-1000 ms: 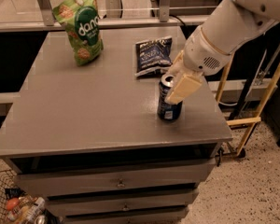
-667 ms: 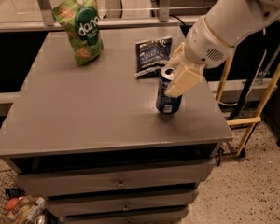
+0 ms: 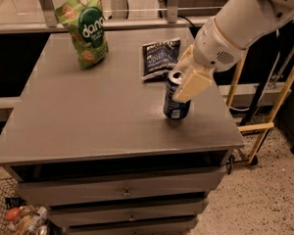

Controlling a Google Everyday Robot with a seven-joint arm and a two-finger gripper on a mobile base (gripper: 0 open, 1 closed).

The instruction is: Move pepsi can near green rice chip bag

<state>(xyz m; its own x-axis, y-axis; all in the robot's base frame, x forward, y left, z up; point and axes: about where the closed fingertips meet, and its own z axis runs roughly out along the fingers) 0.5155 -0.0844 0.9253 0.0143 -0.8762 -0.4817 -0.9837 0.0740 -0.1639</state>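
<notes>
A: Where's the pepsi can (image 3: 174, 106), & what's the gripper (image 3: 181, 83) doing?

B: The can's front-right on the grey cabinet top (image 3: 98, 111), just in front of the flat dark blue snack bag (image 3: 159, 58); it's well apart from the green rice chip bag (image 3: 85, 28), which stands at the rear-left corner. The gripper's on the can's upper half, one cream pad across the front, the other behind; we read that as pinching the can. The can leans a bit; we can't tell if its base is clear of the top.

A: How will it handle?

B: Thin metal, we'd guess; stiff enough, but it dents if squeezed hard; smooth, so prob. slippery. Full or empty we can't tell, so weight's unknown. We'd grip the side wall mid-to-upper & hold it upright.

A: Room to move?

B: There's a wide bare stretch btw the can & the green bag, diagonal to rear-left; nothing lies in it. The blue bag's close by the start, so we'd skirt or clear it. The right & front edges are near the can; we'd head inward. The green bag looks puffy & light, likely to tip; we'd set down just beside it, not against it.
</notes>
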